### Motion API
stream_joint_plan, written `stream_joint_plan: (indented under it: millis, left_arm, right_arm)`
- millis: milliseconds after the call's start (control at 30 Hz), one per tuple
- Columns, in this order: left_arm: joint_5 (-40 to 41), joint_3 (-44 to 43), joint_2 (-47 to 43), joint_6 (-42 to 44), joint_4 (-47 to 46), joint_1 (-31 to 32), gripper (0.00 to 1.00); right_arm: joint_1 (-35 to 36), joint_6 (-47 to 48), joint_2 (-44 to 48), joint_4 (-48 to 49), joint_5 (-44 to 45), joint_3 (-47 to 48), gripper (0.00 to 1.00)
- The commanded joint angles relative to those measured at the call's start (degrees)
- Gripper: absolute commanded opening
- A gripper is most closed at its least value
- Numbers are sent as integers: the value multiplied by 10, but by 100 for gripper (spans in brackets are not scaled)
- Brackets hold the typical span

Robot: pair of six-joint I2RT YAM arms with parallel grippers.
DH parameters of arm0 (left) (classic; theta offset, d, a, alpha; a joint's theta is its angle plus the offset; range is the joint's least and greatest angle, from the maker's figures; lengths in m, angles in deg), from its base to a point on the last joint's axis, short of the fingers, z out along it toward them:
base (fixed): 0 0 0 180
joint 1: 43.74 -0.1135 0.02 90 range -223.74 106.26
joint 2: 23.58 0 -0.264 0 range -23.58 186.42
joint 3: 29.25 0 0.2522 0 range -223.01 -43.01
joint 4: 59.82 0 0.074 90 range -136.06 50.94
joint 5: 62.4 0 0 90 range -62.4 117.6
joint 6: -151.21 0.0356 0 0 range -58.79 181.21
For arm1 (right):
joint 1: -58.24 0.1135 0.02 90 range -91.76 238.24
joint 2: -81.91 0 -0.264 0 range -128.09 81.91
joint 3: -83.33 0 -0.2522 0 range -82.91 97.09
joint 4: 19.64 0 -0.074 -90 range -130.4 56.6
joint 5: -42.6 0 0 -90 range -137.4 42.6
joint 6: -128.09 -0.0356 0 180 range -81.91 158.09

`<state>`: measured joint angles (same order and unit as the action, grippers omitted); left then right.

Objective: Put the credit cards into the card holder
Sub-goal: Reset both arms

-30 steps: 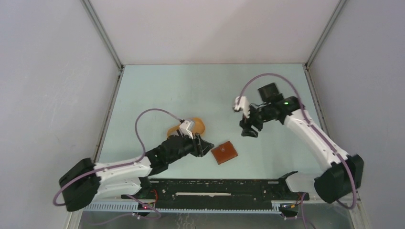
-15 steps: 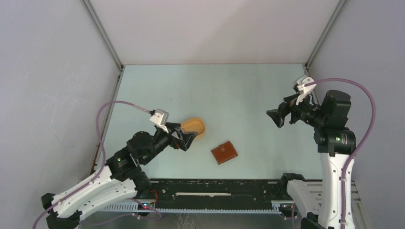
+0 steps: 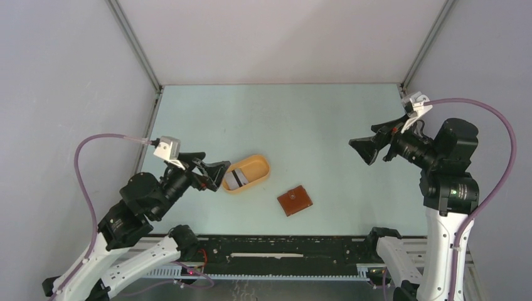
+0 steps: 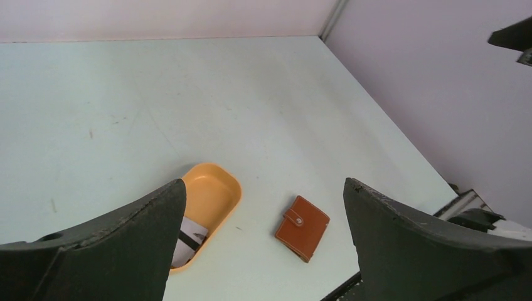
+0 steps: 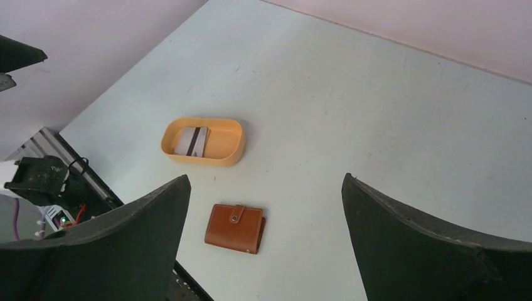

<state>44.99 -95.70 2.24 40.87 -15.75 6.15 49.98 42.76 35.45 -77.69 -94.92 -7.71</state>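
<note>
While left gripper [image 3: 212, 170] and right gripper [image 3: 366, 150] hang released near opposite side edges, the reddish-brown leather card holder [image 3: 295, 200] lies closed on open surface [image 3: 282, 119] near the orange-yellow oval tray [image 3: 261, 163].

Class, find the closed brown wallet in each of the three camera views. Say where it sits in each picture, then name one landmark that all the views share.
Top view: the wallet lies low in the centre, just right of the tray.
Left wrist view: the wallet lies low in the middle, right of the tray.
Right wrist view: the wallet lies low, left of centre, below the tray.
Shared landmark: the yellow oval tray.
</note>
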Motion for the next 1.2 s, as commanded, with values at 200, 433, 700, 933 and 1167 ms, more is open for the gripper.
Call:
stream_joint_plan:
  millis: [200, 433, 700, 933, 1167]
  left_arm:
    - [-85, -26, 7, 41, 33, -123, 100]
    - [-176, 29, 14, 57, -3, -240, 100]
    - [-196, 69, 5, 64, -32, -249, 100]
    - [-207, 91, 1, 66, -43, -258, 100]
    - [-241, 99, 0, 59, -53, -285, 100]
  right_arm:
    - [-15, -34, -13, 21, -54, 17, 100]
    - [-22, -52, -12, 48, -52, -4, 100]
    - [-31, -65, -31, 79, -79, -27, 100]
    - [-40, -80, -44, 102, -81, -44, 100]
    - [-41, -78, -45, 103, -79, -51, 100]
